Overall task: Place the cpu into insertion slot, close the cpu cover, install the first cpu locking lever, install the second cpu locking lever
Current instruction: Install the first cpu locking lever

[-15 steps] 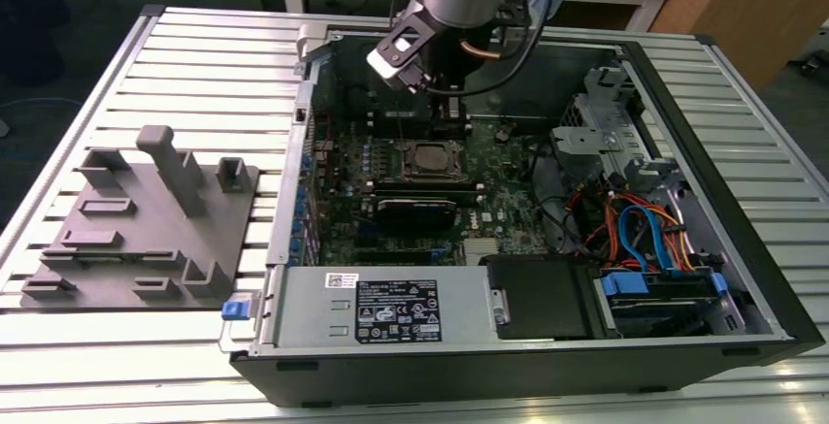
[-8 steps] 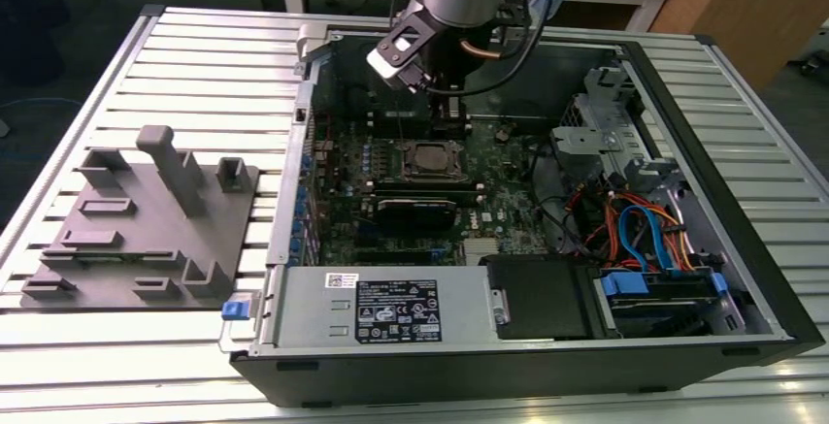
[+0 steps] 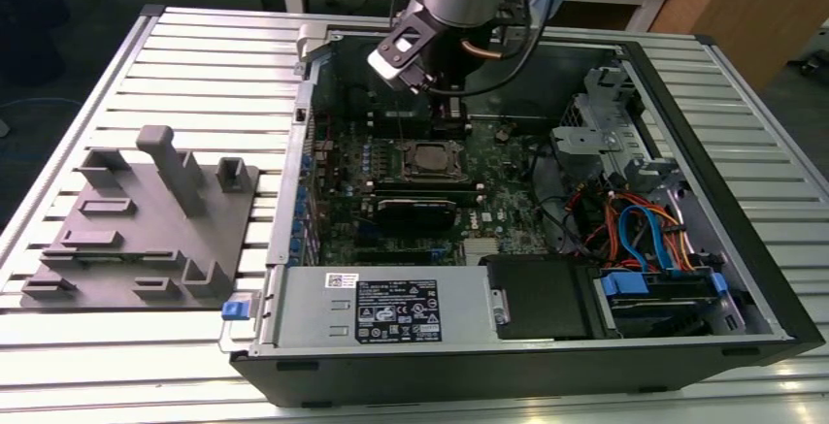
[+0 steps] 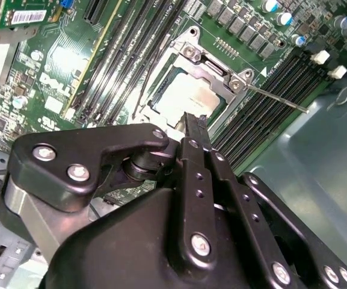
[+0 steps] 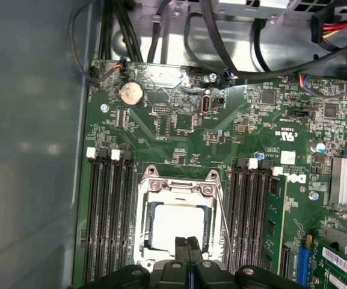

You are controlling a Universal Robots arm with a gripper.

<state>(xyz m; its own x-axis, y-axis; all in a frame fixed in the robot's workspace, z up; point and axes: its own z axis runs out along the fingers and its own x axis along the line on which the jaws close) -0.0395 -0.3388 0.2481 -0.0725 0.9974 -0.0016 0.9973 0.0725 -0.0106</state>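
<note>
Fingers (image 5: 182, 250), pressed together and empty, hover over the cpu (image 5: 176, 223) lying under its shut cover (image 5: 161, 194) mid-frame in the exterior view; latching the lever (image 5: 224, 223) seems in hand, needing a steady push.

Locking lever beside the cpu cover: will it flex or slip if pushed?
Probably springy: the locking lever is a long thin wire rod. Likely slippery too: it looks round and shiny, so the gripper could slide off. Light, I'd guess, being so thin.
</note>
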